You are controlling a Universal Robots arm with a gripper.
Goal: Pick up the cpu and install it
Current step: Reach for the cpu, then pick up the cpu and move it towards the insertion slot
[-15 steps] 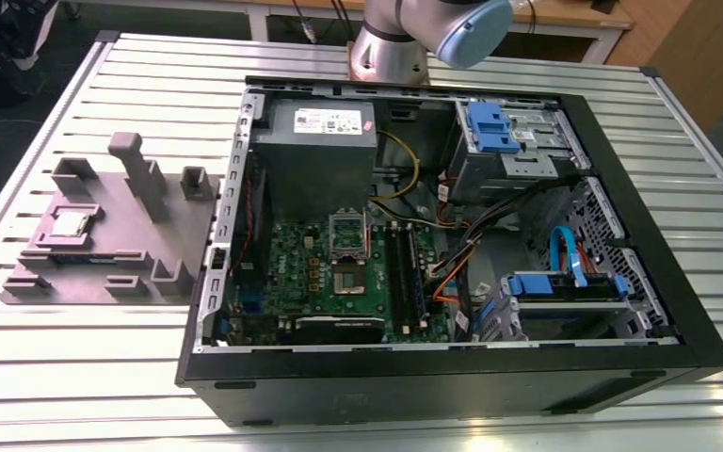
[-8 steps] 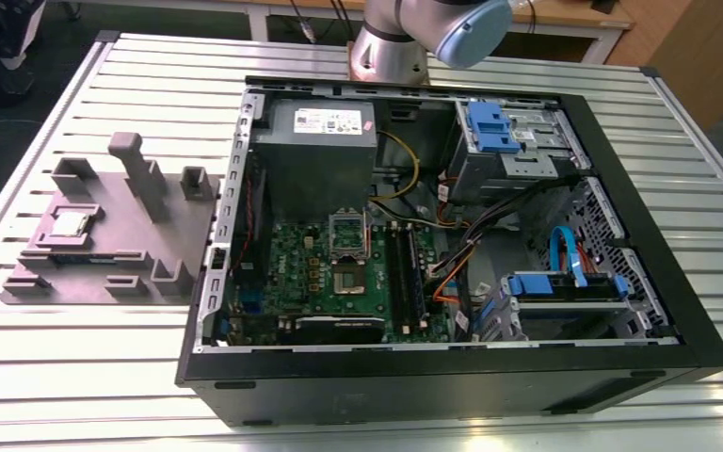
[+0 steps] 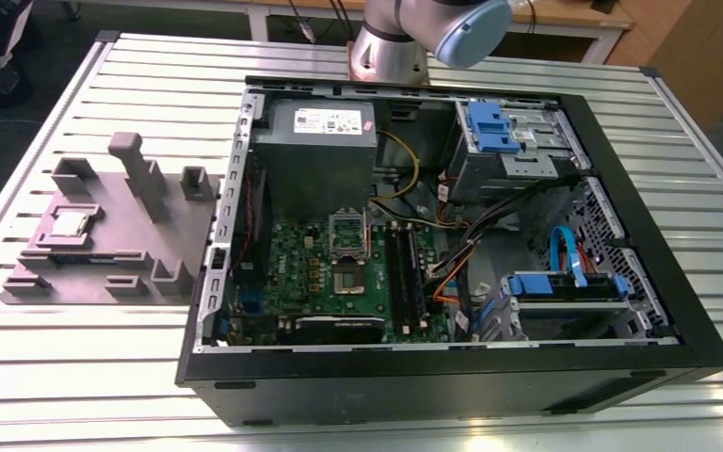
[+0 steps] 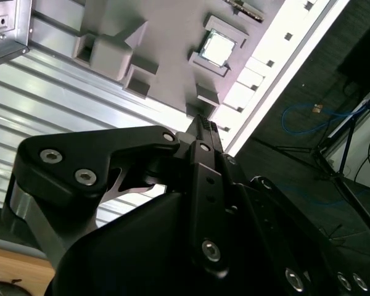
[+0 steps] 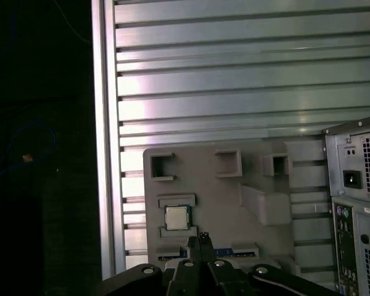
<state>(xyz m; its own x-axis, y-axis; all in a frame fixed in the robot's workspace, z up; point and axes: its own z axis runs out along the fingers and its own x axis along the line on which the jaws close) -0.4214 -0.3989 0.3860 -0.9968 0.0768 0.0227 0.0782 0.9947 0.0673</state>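
Our gripper (image 5: 201, 237) looks pinched closed on nothing and hangs well above the block (image 3: 142, 243). The cpu (image 5: 177, 217) lies flat in a square pocket there, to the exterior view's left of the case (image 3: 437, 388) on the worktop (image 3: 86, 348), likely seated against sliding.

Arm (image 3: 427, 33) and end effector (image 5: 200, 237) partly beyond picture edges.

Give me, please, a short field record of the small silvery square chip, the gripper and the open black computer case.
cpu: small flat silvery-grey square chip, seated in a recess of the grey-mauve plastic block
block: on the slatted metal table, at the exterior view's left of the open black computer case
gripper: black, shut, empty, apart from cpu
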